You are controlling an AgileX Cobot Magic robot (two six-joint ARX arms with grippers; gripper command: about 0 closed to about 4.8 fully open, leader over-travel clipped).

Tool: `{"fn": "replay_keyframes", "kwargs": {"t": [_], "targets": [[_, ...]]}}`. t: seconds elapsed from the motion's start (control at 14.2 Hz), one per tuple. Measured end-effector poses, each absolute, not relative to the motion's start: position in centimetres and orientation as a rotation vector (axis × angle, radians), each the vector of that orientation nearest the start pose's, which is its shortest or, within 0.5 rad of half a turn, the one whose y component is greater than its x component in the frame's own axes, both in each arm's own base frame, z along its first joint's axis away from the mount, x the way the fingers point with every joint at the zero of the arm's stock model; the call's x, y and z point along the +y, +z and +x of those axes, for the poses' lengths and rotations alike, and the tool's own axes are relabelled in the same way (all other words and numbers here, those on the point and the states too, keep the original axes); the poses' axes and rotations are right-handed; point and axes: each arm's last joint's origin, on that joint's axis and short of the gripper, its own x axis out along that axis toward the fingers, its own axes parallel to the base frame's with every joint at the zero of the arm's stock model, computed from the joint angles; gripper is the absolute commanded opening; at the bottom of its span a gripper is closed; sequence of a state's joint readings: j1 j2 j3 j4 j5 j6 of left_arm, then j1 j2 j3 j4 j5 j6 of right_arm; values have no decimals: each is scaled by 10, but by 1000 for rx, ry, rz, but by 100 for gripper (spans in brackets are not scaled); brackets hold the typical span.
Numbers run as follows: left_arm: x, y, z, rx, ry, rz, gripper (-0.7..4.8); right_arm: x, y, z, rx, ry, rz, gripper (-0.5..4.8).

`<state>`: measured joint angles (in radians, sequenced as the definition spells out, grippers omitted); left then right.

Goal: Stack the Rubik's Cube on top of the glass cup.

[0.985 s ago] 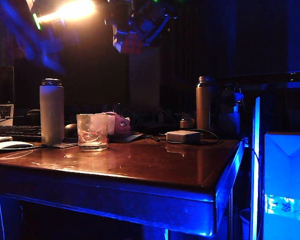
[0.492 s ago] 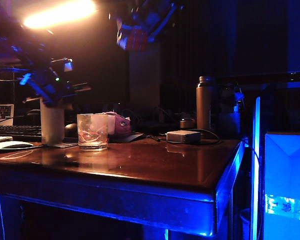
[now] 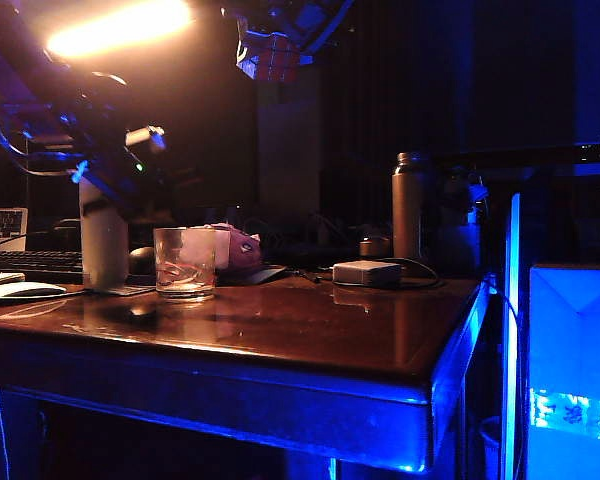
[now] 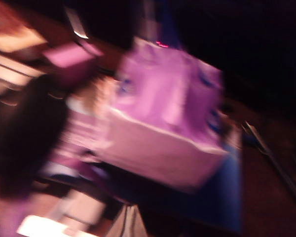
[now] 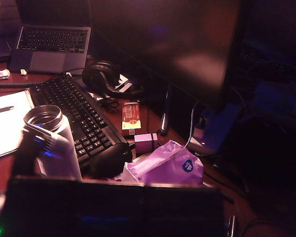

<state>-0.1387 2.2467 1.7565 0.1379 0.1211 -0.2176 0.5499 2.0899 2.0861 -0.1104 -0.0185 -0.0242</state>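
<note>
The glass cup stands upright on the table, mouth up. The Rubik's Cube is pinched in the right gripper, high above the glass cup and offset toward the metal bottle. The left gripper hangs just beside the glass cup, at the white bottle; its finger state cannot be told. Judgement: the cube must travel across, then straight down.

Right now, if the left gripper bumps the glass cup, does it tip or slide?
Likely slides rather than tips: the glass cup is short, wide and thick-based. The glossy table probably offers little friction. Fragile, so keep clear: the left gripper hangs just up-left of it, while the right gripper holds the Rubik's Cube high above.
</note>
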Motion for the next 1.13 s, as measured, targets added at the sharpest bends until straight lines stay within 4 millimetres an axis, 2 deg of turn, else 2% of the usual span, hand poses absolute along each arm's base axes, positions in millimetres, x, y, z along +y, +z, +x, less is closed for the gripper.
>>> {"fn": "replay_keyframes", "kwargs": {"t": [0.14,0.56,0.91,1.13], "targets": [[-83,203,514,444,-250,-213,-3,258,381,419,105,569,-54,192],[-107,203,507,504,-391,-226,-3,254,392,414,80,569,-47,192],[-133,202,495,591,-550,-181,-3,254,389,413,110,569,-55,192],[-136,208,484,652,-539,-161,-3,253,388,414,126,563,-60,187]]}}
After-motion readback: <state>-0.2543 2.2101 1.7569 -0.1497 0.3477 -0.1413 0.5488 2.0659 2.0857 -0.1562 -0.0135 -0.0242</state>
